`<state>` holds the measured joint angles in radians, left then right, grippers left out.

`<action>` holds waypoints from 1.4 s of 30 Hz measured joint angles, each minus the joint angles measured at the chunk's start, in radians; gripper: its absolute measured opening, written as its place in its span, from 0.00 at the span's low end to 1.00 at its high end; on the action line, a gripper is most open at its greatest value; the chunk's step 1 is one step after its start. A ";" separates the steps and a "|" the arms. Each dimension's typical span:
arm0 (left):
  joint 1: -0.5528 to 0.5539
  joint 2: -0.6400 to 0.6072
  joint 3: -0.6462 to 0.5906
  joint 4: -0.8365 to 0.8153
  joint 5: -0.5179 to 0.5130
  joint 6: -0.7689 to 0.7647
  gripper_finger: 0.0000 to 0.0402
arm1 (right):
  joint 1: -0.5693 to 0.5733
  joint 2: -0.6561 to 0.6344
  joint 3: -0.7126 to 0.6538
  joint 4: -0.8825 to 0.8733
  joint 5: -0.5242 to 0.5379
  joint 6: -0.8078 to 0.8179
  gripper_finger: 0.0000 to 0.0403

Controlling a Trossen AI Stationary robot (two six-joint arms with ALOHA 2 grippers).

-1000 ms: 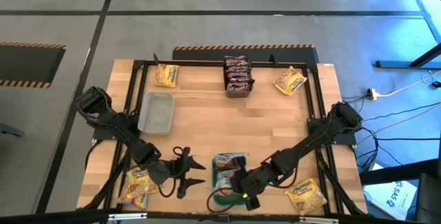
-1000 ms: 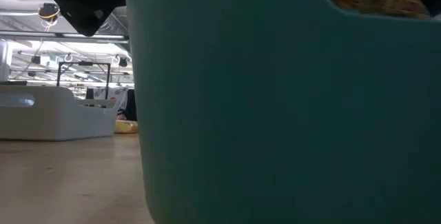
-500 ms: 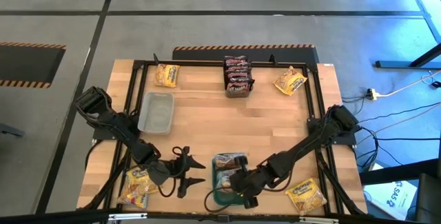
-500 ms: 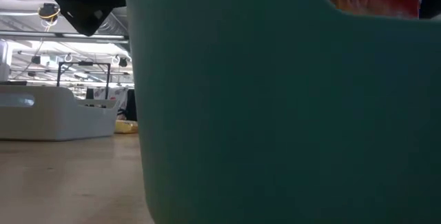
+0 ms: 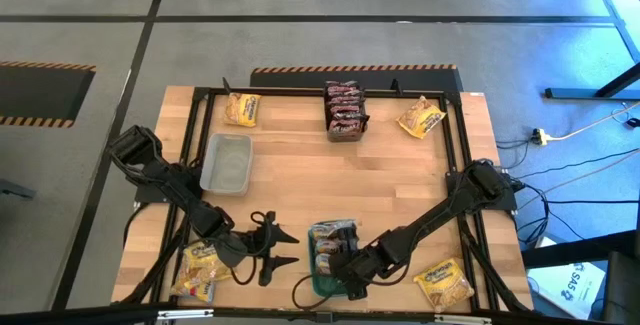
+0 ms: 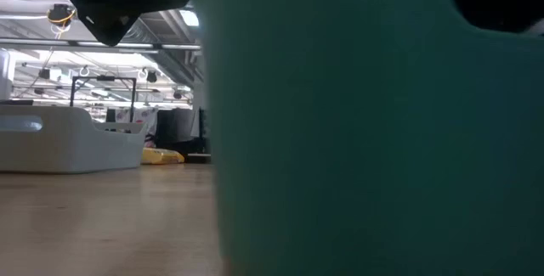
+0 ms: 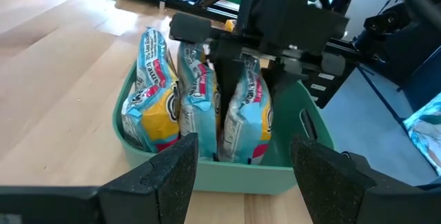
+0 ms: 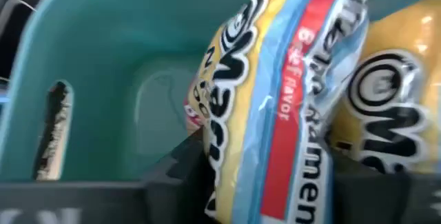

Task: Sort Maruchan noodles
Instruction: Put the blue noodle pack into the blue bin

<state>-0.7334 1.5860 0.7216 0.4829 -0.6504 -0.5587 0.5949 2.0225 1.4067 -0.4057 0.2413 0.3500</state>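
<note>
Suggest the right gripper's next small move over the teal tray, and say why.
Probably open fully and lift straight up. The right gripper is down inside the teal tray, its fingers around an upright blue-yellow packet that stands beside two others, so the packet looks placed.

Teal tray point(image 7: 207, 172) holds pale blue noodle packets point(image 7: 244, 117) with yellow and red print; dark brown-red packets point(image 5: 344, 110) far; light wood surface point(image 5: 300, 165)
</note>
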 joint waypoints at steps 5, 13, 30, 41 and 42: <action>0.000 0.000 0.000 -0.002 0.000 0.011 0.56 | -0.004 0.006 0.011 -0.004 -0.005 -0.008 0.53; 0.002 0.000 0.000 -0.002 -0.001 0.014 0.56 | 0.002 -0.031 0.095 -0.116 0.017 -0.076 0.64; 0.022 0.000 0.000 0.004 -0.003 0.011 0.56 | 0.001 -0.082 0.095 -0.083 0.172 -0.275 0.62; 0.016 -0.021 0.000 0.039 -0.020 0.027 0.56 | 0.000 -0.176 -0.010 0.052 0.082 -0.401 0.62; 0.014 -0.032 0.001 0.039 -0.016 0.021 0.56 | 0.000 -0.189 -0.038 0.079 0.049 -0.414 0.62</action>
<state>-0.7198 1.5542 0.7224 0.5217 -0.6659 -0.5374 0.5953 1.8331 1.3686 -0.3267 0.2907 -0.0641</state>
